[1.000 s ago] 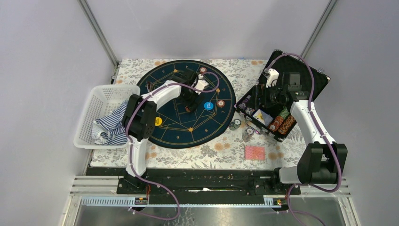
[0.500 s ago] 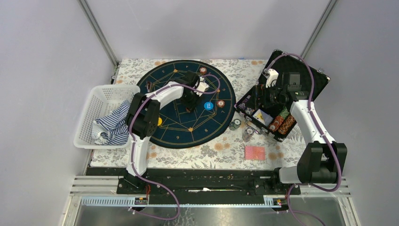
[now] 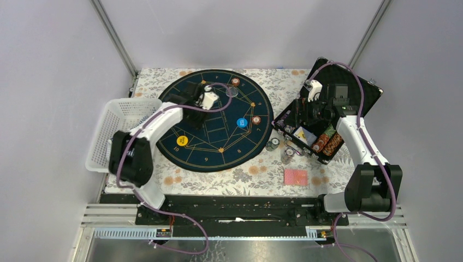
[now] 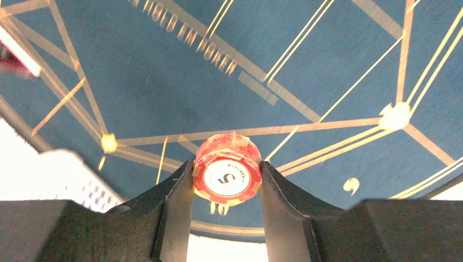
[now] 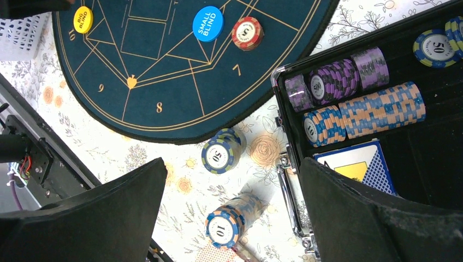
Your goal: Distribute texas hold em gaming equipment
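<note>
Left claw [image 4: 226,176]: pinching the red chip stack [image 4: 227,164] by its striped edge; a second ago you had these jaws spread wider.
Left arm: swung from the middle of the mat [image 3: 218,150] toward its left side.
Red chip stack: between the fingers, over the mat's gold lines; whether it touches the cloth cannot be told.
Right claw [image 5: 232,164]: spread wide, holding nothing, unmoved above the tabletop [image 5: 180,180] beside the case [image 5: 431,164].
Meaning: your pick looks complete, and setting down at a seat should follow.
Left to deal: loose chip stacks [image 5: 221,154] and cards [image 3: 296,177] on the tabletop.
</note>
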